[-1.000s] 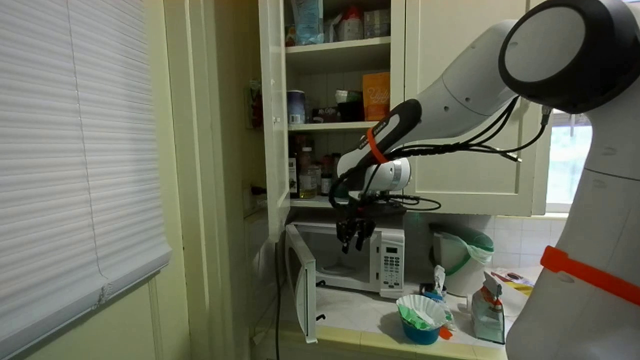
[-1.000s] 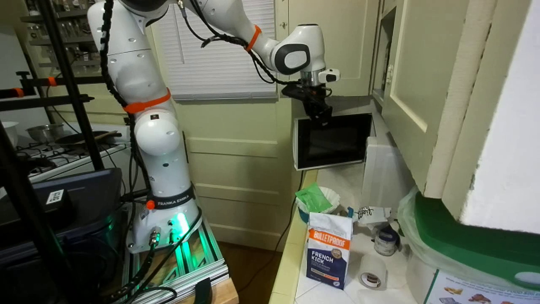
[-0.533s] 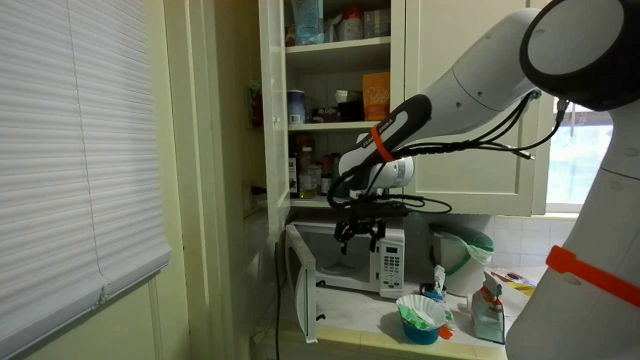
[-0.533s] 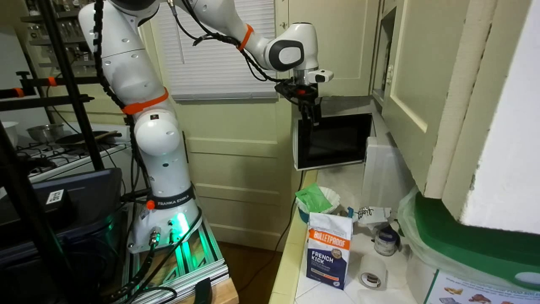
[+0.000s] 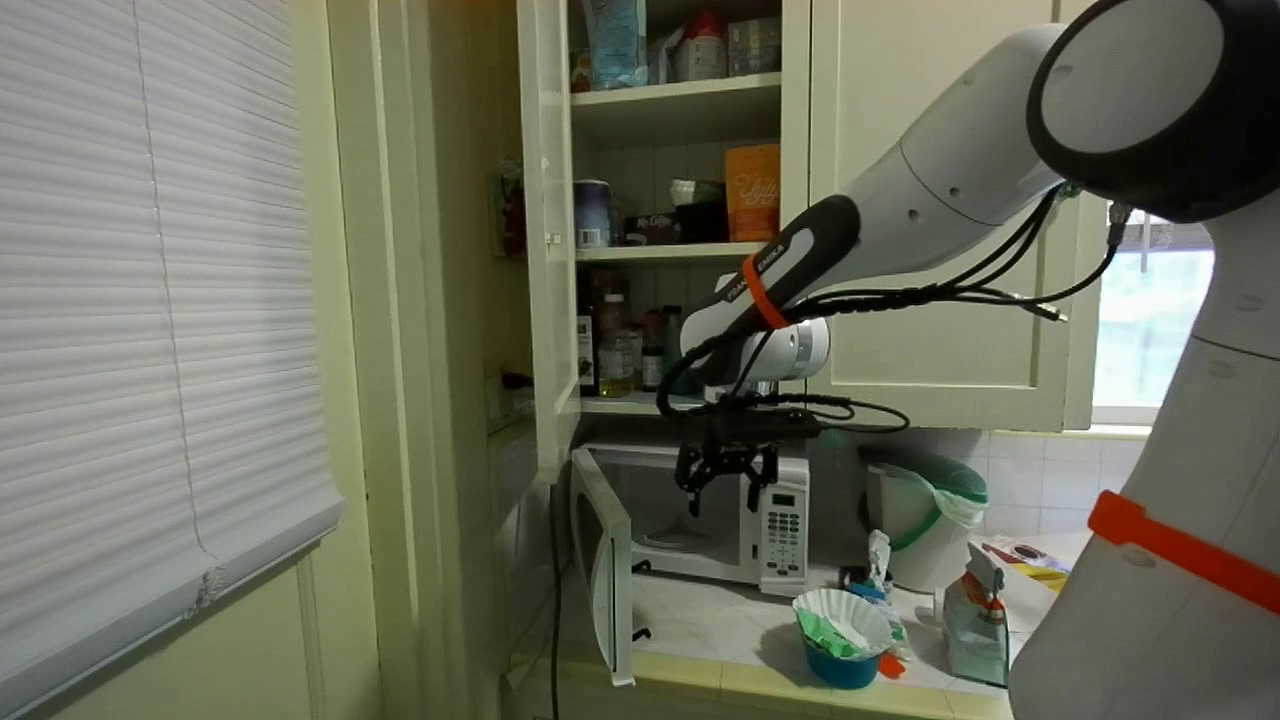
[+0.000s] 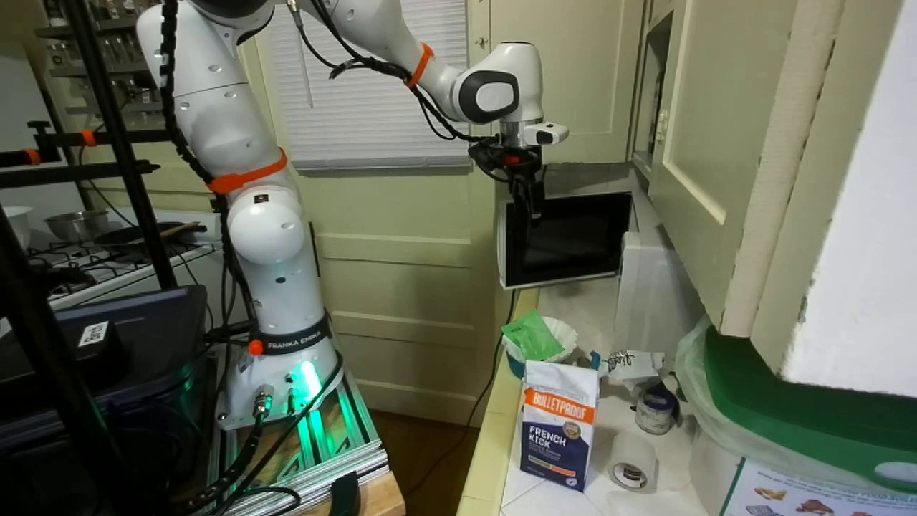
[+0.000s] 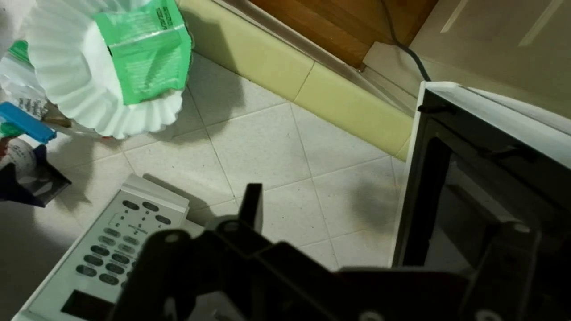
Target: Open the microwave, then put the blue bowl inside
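The white microwave [image 5: 785,545] stands with its door [image 5: 605,575] swung wide open. In an exterior view its side [image 6: 652,287] and the door's dark inner face [image 6: 573,244] show. In the wrist view the control panel [image 7: 105,254] is at lower left and the door [image 7: 415,187] at right. The blue bowl [image 5: 842,668] sits on the counter's front edge, also in an exterior view [image 6: 514,367]; in the wrist view its filling hides it. My gripper [image 5: 724,502] [image 6: 534,211] [image 7: 345,196] is open and empty, pointing down before the microwave opening, above and apart from the bowl.
A white paper filter [image 5: 850,615] and a green packet [image 6: 531,337] lie in the bowl. A coffee bag [image 6: 559,426], a tape roll [image 6: 634,462] and a green-lidded bin [image 5: 925,530] stand nearby. An open cupboard door [image 5: 548,240] hangs above the microwave.
The gripper has opened wider, so the two fingers now appear farther apart in an exterior view. The gripper has shifted a little. The microwave and bowl have not moved.
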### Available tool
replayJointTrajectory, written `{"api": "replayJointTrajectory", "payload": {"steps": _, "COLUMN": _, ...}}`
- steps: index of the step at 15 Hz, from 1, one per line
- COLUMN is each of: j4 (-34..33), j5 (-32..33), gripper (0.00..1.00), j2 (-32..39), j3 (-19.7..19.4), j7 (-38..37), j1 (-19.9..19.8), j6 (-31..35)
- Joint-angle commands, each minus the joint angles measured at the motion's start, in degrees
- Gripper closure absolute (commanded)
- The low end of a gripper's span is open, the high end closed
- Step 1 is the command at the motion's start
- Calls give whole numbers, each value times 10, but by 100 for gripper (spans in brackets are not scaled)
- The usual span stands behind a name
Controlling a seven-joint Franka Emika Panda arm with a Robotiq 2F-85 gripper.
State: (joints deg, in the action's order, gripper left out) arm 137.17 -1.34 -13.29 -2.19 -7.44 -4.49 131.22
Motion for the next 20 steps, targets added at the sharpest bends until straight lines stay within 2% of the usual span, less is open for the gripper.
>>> {"api": "replayJointTrajectory", "payload": {"steps": 1, "j4": 24, "j5": -35, "gripper": 0, "j2": 1, "j3": -15, "j7": 2, "j1": 0, "j6": -22}}
{"api": "replayJointTrajectory", "payload": {"steps": 4, "j4": 62, "j5": -89, "gripper": 0, "j2": -6, "j3": -28, "j7": 30, "j1": 5, "j6": -10}}
{"api": "replayJointTrajectory", "payload": {"steps": 7, "j4": 83, "j5": -124, "gripper": 0, "j2": 5, "j3": -41, "j7": 26, "j1": -5, "j6": -14}}
{"api": "replayJointTrajectory", "payload": {"steps": 8, "j4": 96, "j5": -112, "gripper": 0, "j2": 5, "j3": -42, "j7": 5, "j1": -14, "j6": 11}}
{"api": "replayJointTrajectory", "payload": {"steps": 13, "j4": 129, "j5": -91, "gripper": 0, "j2": 15, "j3": -55, "j7": -6, "j1": -40, "j6": 66}}
{"api": "replayJointTrajectory", "payload": {"steps": 16, "j4": 163, "j5": -66, "gripper": 0, "j2": 8, "j3": -59, "j7": 42, "j1": -43, "j6": 102}}
{"api": "replayJointTrajectory", "payload": {"steps": 20, "j4": 205, "j5": 3, "gripper": 0, "j2": 6, "j3": -60, "j7": 99, "j1": -49, "j6": 160}}
